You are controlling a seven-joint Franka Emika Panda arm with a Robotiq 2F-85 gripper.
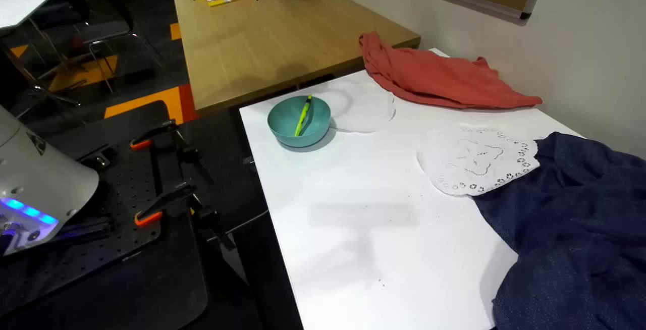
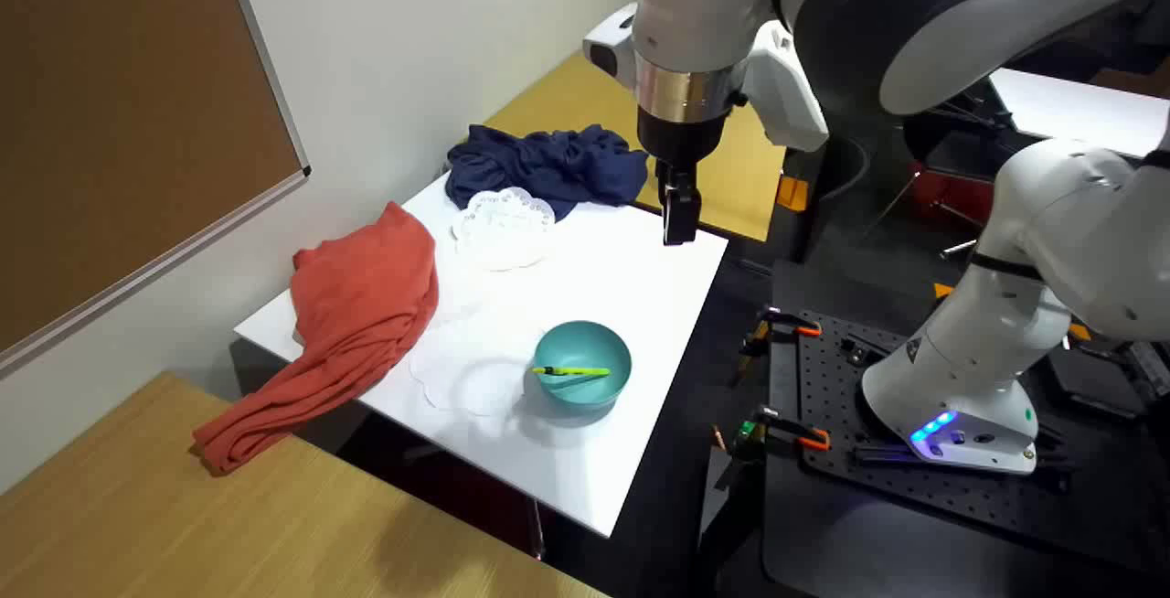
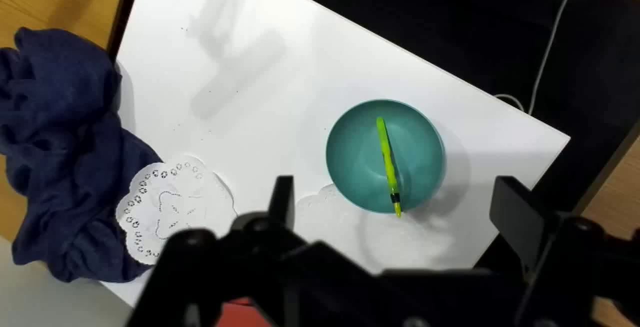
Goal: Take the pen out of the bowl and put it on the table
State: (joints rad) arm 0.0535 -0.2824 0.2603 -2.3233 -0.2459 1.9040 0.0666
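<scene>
The yellow-green pen (image 1: 303,115) lies in the teal bowl (image 1: 283,124), its dark-banded end resting over the rim. Pen (image 2: 571,371) and bowl (image 2: 585,342) also show in an exterior view, near a corner of the white table (image 2: 631,287). In the wrist view, the pen (image 3: 386,157) runs nearly top to bottom across the bowl (image 3: 350,157). My gripper (image 3: 393,197) is open, fingers wide apart, empty, high above the table. In an exterior view, the gripper (image 2: 679,218) hangs in the air away from the bowl, pointing down. It is out of frame in the remaining exterior view.
A red cloth (image 1: 434,77), a navy cloth (image 1: 580,229) and a white paper doily (image 1: 477,161) lie along the wall side. Another pale doily (image 2: 471,369) lies beside the bowl. A brown wooden table (image 1: 287,27) adjoins. The black robot stand (image 1: 126,279) has protruding clamps.
</scene>
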